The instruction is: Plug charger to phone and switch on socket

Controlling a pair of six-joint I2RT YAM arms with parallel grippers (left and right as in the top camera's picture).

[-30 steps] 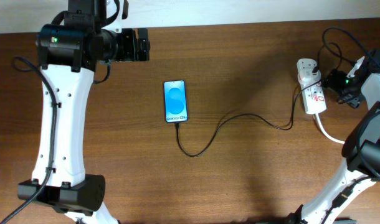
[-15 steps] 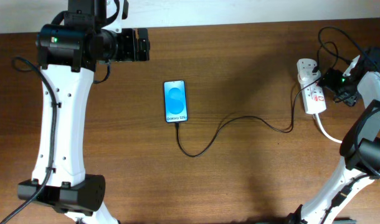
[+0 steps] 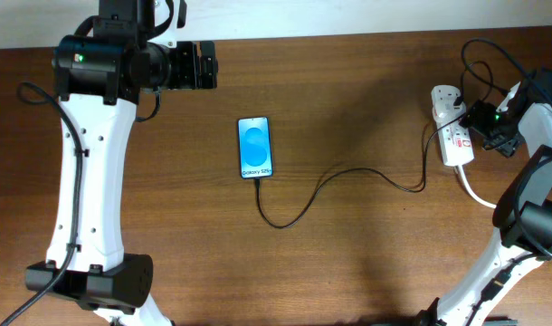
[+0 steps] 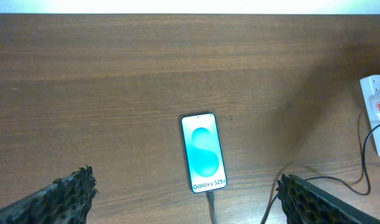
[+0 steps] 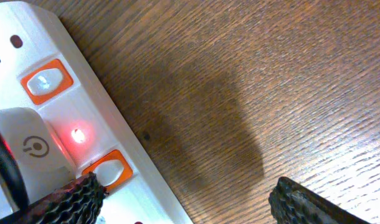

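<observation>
Socket (image 3: 451, 134) at three o'clock looks rigid, its switch (image 5: 110, 169) small; I'd press the rocker's end; right fingers (image 5: 68, 200) and left fingers (image 4: 65, 198) spread wide, empty.

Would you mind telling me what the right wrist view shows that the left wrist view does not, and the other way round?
Only the right wrist view shows, close up, a lit red light and orange-rimmed switches on the power strip. Only the left wrist view shows the phone, screen lit, with the charger cable at its bottom edge. Both show the power strip and the wooden table.
</observation>
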